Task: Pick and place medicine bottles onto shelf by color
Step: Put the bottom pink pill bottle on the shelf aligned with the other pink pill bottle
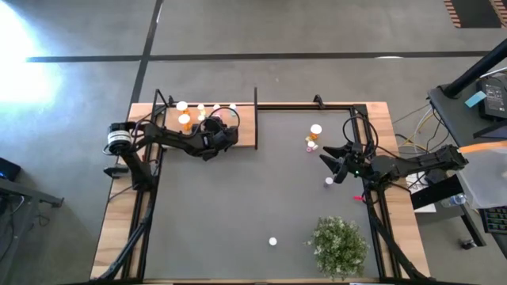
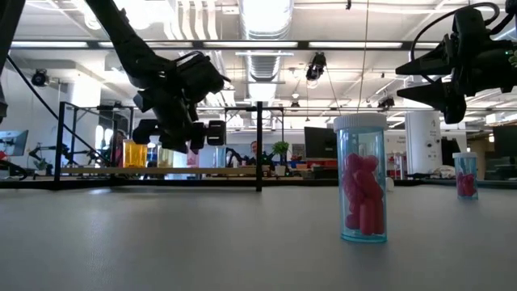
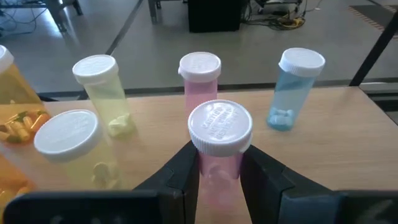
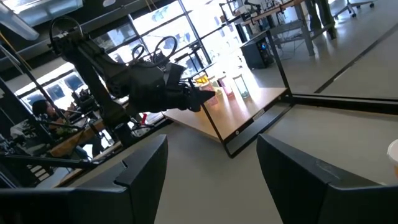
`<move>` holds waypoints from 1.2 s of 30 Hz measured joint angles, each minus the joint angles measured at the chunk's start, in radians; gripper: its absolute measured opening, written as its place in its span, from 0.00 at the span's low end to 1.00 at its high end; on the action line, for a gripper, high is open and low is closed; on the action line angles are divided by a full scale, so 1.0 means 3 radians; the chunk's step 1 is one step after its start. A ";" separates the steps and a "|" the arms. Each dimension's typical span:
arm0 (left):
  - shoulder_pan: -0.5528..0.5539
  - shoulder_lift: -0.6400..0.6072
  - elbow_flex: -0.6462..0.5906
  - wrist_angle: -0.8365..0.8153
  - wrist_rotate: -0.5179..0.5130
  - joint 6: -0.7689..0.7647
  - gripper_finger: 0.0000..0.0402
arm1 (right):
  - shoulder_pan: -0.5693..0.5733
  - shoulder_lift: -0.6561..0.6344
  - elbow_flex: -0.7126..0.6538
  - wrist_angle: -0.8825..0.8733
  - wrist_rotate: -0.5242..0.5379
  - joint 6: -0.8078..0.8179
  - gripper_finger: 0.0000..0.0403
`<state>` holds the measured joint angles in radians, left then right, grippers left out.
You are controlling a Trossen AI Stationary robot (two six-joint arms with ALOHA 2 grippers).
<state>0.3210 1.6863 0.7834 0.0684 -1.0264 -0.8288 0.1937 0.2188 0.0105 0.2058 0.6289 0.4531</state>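
Bottles on shelf: six. Plant: one.

Right gripper own two dark fingers in foreground, spread wide, nothing between them, bare grey table mat in gap. Farther off, left arm reaches over light wooden shelf, its gripper at shelf's near side. Small bottles stand on shelf beyond it: orange, pink, blue; count unclear. Black frame bar rises at shelf edge. White rim of something at picture edge. Room with windows behind.
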 joint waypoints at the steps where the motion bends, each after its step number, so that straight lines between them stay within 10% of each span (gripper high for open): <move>1: 0.0001 0.0000 0.0000 0.0002 0.0000 0.0000 0.20 | 0.0001 0.0000 0.0000 0.0000 0.0000 0.0000 0.59; 36: 0.0001 0.0181 0.0080 0.0007 -0.0034 0.0017 0.23 | 0.0001 0.0000 0.0000 0.0000 0.0000 0.0000 0.59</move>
<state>0.3214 1.7405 0.8074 0.0706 -1.0364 -0.8238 0.1940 0.2188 0.0105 0.2058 0.6289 0.4530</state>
